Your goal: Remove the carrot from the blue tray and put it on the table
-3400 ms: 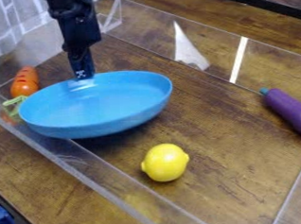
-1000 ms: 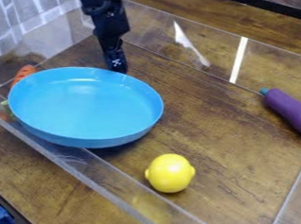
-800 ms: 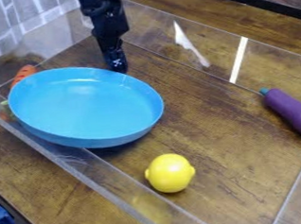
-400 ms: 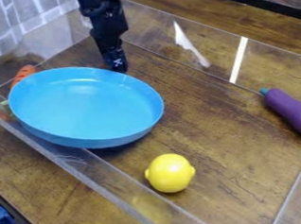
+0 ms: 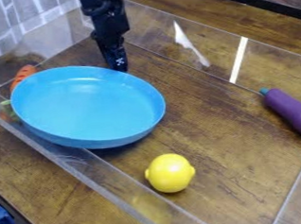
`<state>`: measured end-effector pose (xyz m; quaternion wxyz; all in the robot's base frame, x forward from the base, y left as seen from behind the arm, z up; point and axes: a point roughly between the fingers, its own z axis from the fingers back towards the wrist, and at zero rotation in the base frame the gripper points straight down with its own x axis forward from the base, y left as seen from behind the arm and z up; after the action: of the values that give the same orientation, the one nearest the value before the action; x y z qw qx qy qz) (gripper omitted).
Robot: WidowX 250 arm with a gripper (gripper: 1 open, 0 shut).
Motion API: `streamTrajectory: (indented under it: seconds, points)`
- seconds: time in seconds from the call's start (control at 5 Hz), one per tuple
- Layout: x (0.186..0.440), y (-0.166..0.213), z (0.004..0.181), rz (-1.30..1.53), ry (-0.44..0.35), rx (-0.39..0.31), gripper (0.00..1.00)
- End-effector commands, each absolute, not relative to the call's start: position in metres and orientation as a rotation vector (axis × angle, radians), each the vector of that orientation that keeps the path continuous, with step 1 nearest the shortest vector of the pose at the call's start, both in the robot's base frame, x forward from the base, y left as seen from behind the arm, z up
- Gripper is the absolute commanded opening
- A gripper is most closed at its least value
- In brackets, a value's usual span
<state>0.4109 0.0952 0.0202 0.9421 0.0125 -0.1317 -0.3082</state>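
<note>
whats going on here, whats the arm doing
A single robot arm has its gripper pointing down at the table, just past the far rim of the blue tray. Nothing shows between its fingers, though they are too small and dark to tell whether they are open or shut. The tray is empty. The carrot lies on the table by the tray's far left edge, mostly hidden by the rim. A lemon sits in front of the tray and an eggplant lies off to the right.

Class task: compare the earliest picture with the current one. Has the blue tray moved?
Yes. The blue tray has slid away from the eggplant, toward the picture's lower left.
</note>
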Motion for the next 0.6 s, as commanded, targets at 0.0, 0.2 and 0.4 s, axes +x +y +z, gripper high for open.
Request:
streamTrajectory:
  seconds: [0.0,0.2,0.4]
  points:
    - [0.413,0.085,0.020,-0.712,-0.248,0.002,0.00]
    - [0.419,0.083,0.025,-0.783,-0.254,-0.006,1.00]
    - [0.423,0.084,0.022,-0.777,-0.254,-0.006,1.00]
